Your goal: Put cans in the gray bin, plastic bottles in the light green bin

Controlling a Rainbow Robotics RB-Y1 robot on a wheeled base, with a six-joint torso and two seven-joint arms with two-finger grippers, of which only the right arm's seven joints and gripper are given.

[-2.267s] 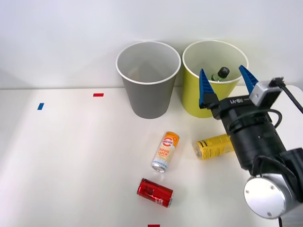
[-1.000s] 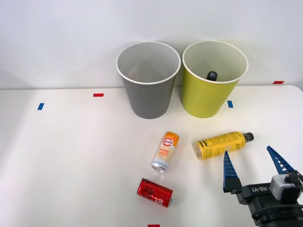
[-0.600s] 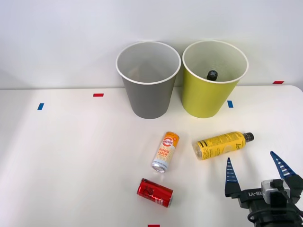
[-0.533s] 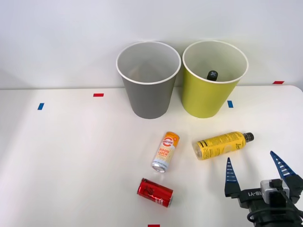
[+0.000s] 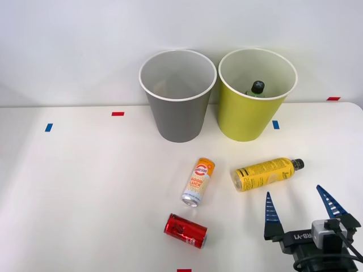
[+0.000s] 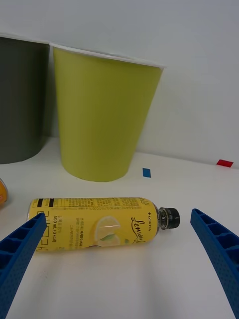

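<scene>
The right claw [image 5: 302, 207] is seen at the near edge of the counter [image 5: 85, 192], toward its right corner, with its two blue ribbed fingers [image 5: 270, 209] spread wide and nothing held between them. In the wrist view the claw [image 6: 119, 259] is likewise parted, one finger at each bottom corner, and the yellow-label bottle [image 6: 97, 231] is framed in the gap without being touched.

Near the front edge, about midway along it, the red can [image 5: 185, 230] is laid on its side. Just beyond it, apart from it, the white-and-orange can [image 5: 198, 182] is also lying down, its orange end turned toward the far side. To the right of that can, well clear of it, the yellow-label bottle [image 5: 266, 173] is lying on its side with its black cap [image 5: 298, 164] directed toward the right edge; it is placed just beyond the claw's fingertips.

Toward the far edge, the two bins are stood upright just beside each other. The gray bin [image 5: 177, 105] is on the left and shows a bare white interior. The light green bin [image 5: 249, 110] is on the right, and inside it the black cap and a bit of green of the green-label bottle [image 5: 256, 88] can be seen above the rim. In the wrist view the light green bin [image 6: 102, 114] is seen behind the lying bottle, with the gray bin [image 6: 20, 99] next to it.

Small red and blue tape marks [image 5: 117, 114] are stuck to the counter near the far edge.
</scene>
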